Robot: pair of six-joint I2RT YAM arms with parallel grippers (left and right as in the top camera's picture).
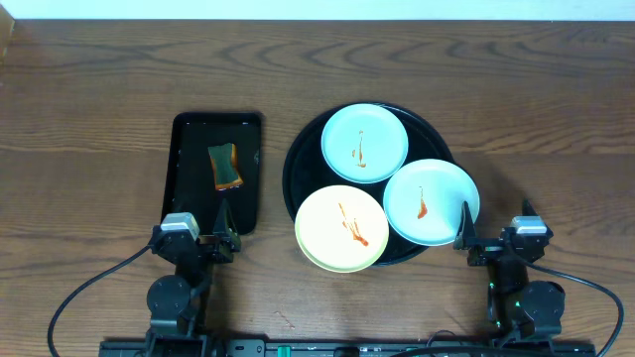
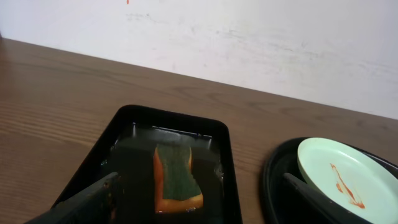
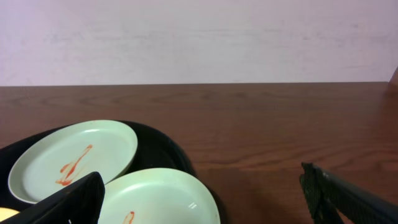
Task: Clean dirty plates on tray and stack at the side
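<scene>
Looked down on a brown wooden table (image 1: 99, 99) and found the round black tray (image 1: 297, 169) right of centre, carrying all three plates unstacked. Counted one mint plate (image 1: 364, 143) at the far side, a second mint plate (image 1: 431, 201) at the right, lapping out over the tray's right rim, and a yellow plate (image 1: 341, 228) at the near left, reaching the near rim. Saw thin orange-red sauce streaks (image 1: 359, 151) on each of the three. Placed the plates just beside one another; could not tell whether their edges touched. Found a rectangular black tray (image 1: 189, 159) to the left, apart from the round one, holding what looked like shallow liquid and a sponge (image 1: 224, 166), green on top over orange. Found the left gripper (image 1: 196, 220) at the near end of that rectangular tray, jaws spread wide, holding nothing, with the sponge framed between its dark fingers (image 2: 93, 199) in the wrist view. Found the right gripper (image 1: 494, 223) by the second mint plate's near-right edge, likewise spread wide and empty. Made out only a small red mark (image 2: 127, 1) at the top edge of the pale wall (image 2: 261, 37), too cut off to read.
</scene>
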